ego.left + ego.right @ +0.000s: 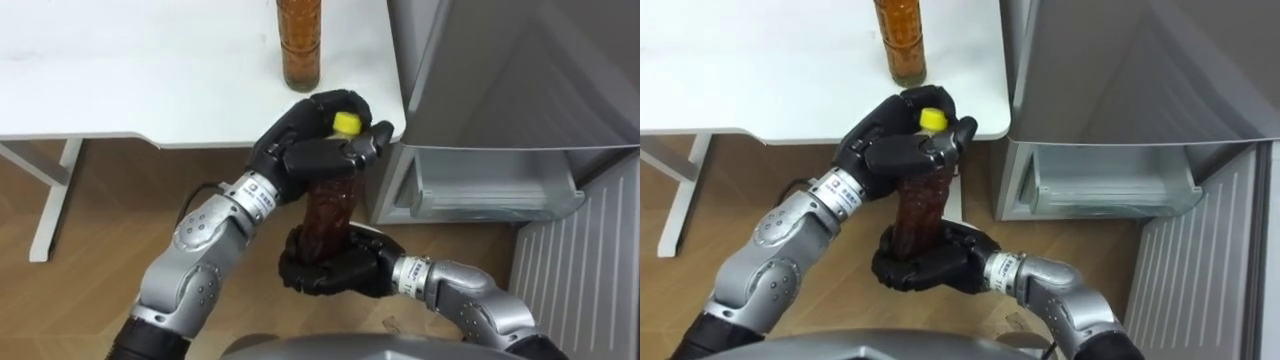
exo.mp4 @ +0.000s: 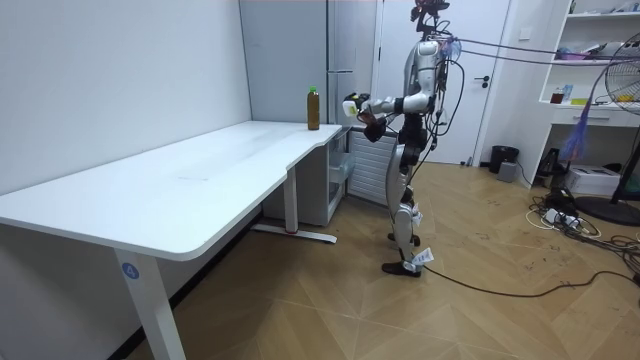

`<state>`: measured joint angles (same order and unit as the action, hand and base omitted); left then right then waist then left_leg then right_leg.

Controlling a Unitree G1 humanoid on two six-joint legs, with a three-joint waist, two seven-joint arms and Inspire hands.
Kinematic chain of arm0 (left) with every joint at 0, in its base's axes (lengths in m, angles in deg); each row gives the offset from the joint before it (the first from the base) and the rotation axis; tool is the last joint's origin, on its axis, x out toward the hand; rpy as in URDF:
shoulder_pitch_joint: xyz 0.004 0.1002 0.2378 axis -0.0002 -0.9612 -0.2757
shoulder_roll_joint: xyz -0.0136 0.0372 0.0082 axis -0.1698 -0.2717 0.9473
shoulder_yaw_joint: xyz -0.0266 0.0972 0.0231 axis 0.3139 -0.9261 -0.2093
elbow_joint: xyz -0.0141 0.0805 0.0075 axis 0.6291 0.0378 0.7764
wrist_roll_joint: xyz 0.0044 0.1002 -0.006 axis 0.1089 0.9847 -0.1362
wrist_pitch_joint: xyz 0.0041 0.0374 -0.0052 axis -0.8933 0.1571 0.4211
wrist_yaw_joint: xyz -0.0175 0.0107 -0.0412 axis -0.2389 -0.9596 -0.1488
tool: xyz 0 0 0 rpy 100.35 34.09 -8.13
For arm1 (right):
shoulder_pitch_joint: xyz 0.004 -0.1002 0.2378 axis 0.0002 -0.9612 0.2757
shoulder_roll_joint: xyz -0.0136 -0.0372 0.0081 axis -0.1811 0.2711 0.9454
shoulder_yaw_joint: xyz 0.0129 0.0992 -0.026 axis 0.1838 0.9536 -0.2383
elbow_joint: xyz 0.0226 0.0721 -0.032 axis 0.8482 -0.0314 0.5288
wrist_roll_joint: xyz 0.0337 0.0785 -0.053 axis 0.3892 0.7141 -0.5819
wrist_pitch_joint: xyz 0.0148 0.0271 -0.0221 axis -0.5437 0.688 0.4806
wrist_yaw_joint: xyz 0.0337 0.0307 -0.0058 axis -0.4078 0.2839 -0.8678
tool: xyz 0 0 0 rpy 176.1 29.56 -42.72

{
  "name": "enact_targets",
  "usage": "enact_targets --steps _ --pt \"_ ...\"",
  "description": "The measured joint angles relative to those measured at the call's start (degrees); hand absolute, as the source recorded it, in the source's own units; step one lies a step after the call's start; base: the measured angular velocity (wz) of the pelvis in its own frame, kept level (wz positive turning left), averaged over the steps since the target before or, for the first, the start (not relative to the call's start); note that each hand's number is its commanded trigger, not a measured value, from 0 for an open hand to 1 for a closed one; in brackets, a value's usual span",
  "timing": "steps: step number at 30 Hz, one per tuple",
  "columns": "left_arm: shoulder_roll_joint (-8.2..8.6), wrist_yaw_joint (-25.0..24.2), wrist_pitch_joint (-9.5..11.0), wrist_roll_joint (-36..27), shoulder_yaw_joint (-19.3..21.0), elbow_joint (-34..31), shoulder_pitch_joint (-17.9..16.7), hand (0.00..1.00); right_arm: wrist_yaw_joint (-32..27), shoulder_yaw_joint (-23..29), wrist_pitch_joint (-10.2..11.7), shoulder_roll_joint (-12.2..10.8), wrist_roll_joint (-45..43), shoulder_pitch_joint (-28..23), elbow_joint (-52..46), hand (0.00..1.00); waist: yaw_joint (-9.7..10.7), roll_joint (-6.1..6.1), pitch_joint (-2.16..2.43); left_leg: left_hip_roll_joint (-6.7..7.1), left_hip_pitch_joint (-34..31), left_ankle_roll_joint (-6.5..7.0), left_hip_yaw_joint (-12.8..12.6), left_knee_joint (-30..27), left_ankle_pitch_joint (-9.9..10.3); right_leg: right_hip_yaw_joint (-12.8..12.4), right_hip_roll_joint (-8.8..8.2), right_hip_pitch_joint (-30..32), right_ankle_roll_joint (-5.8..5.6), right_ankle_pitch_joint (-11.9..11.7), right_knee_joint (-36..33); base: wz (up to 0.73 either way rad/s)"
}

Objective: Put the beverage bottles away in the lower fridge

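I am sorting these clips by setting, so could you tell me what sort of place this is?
Probably an office or lab room rather than a kitchen: a long white desk, a grey fridge with its lower compartment open beside it, and white shelves of oddments on the far wall.

Standing bottle [image 1: 299,45] on table [image 1: 150,70], fridge [image 1: 500,90] to its right, held bottle [image 1: 330,215] nearer

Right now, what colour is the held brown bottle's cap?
Yellow. The small round cap on the brown bottle shows best in the left eye view.
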<state>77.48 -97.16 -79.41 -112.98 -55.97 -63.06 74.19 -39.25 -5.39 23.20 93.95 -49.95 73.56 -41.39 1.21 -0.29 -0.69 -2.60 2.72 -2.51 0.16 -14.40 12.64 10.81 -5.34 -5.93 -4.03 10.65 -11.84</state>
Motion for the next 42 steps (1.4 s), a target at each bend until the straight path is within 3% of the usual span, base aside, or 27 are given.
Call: enact_targets --steps 9,13,18,28,33,40,42 --pt "1.73 -0.56 0.93 -12.90 2.60 -1.51 0.02 0.00 -0.45 2.32 -1.12 -0.34 0.32 -0.89 0.02 1.00 -0.34 -0.15 0.12 -0.03 0.14 0.00 -0.08 -0.12 0.00 -0.17 0.00 -0.01 0.02 -0.01 -0.22 0.00" --pt "1.46 -0.69 1.87 -13.06 4.13 -7.32 0.02 0.00 -0.54 3.97 -1.28 -0.36 0.29 -1.67 0.01 1.00 -1.14 -0.23 0.09 -0.03 1.09 0.00 -0.21 0.52 0.00 -0.22 0.03 -0.91 0.02 -0.01 0.08 -0.02" --pt "1.37 -1.97 4.61 -13.11 7.86 -12.38 0.01 0.00 -0.54 6.44 -1.26 -0.26 0.00 -3.04 -0.01 1.00 -3.21 -0.18 0.10 -0.20 1.99 -0.01 -0.62 1.01 0.01 -0.85 0.25 -1.05 0.01 0.00 0.13 -0.06" --pt "1.50 -1.46 4.77 -13.05 15.41 -15.96 0.01 0.00 -0.06 9.41 -1.28 -0.82 -2.66 -3.86 -0.10 1.00 -3.37 -0.09 0.15 -0.22 1.87 -0.01 -0.26 1.34 0.01 -0.53 0.28 -1.00 0.01 0.00 0.11 0.01" --pt "2.47 1.23 7.47 -13.17 19.63 -21.89 0.01 0.00 -0.28 12.10 -1.27 -0.38 -2.62 -6.21 -0.08 1.00 -6.05 0.24 0.22 -0.25 2.46 -0.01 -0.71 1.20 0.01 -0.97 0.31 -1.24 0.01 0.00 0.23 -0.05" --pt "2.72 6.39 7.68 -12.98 26.15 -23.67 0.15 0.00 -0.53 14.41 -1.27 -0.21 -2.64 -8.88 -0.71 1.00 -8.48 1.53 0.36 -0.26 2.88 -0.04 -0.41 1.80 0.03 -0.66 0.33 -1.87 0.01 -0.01 0.18 0.01" --pt "2.68 8.17 8.23 -9.60 29.05 -23.65 0.15 0.00 -0.50 15.61 -1.32 -0.23 -3.30 -9.56 -0.78 1.00 -9.31 1.79 0.35 -0.26 3.59 -0.04 -0.50 2.26 0.02 -0.63 0.33 -2.40 -0.02 0.01 0.24 0.00"
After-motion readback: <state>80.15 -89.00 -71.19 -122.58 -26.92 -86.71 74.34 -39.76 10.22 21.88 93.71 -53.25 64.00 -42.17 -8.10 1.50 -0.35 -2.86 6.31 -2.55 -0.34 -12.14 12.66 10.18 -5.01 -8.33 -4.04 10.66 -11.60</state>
